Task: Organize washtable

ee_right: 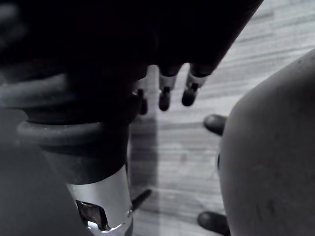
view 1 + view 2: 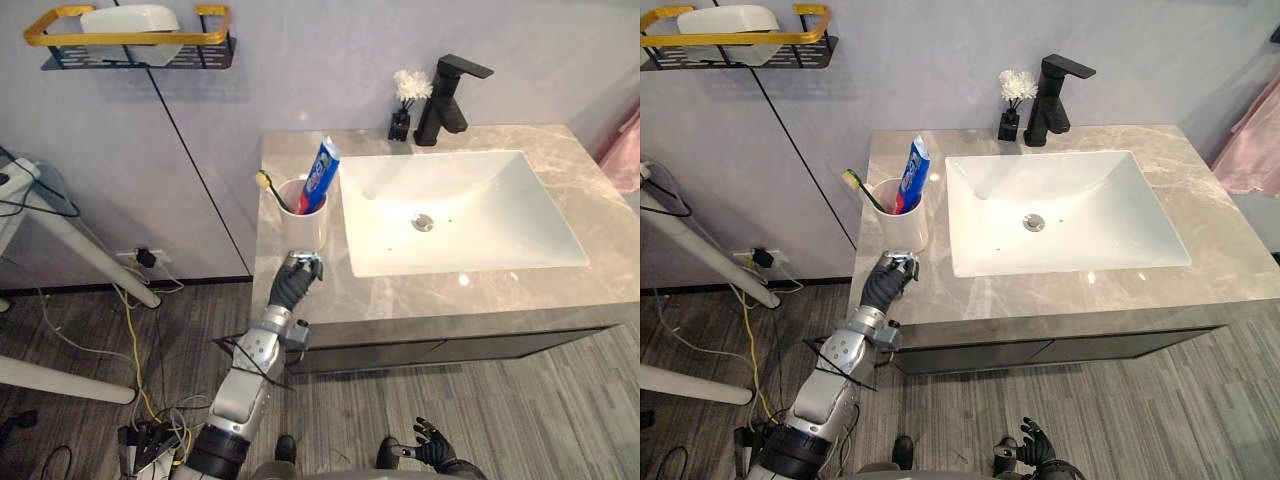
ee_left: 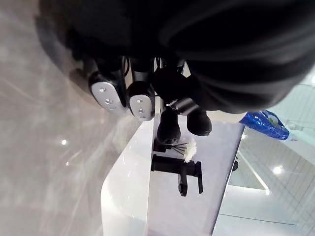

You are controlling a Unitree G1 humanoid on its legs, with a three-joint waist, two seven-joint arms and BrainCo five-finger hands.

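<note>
Grey wall [image 2: 350,60]; grey plank floor [image 2: 500,400]

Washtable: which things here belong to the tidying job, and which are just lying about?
Job:
white cup
toothbrush and toothpaste tube, standing in the cup
countertop
left hand, on the countertop beside the cup

Lying about:
faucet
flower vase
sink
wall shelf
pink cloth
right hand, low over the floor

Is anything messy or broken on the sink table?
Nothing stands out. The white cup stands upright beside the sink, toothpaste and toothbrush leaning inside it; the flower vase is upright by the faucet; no spills show.
</note>
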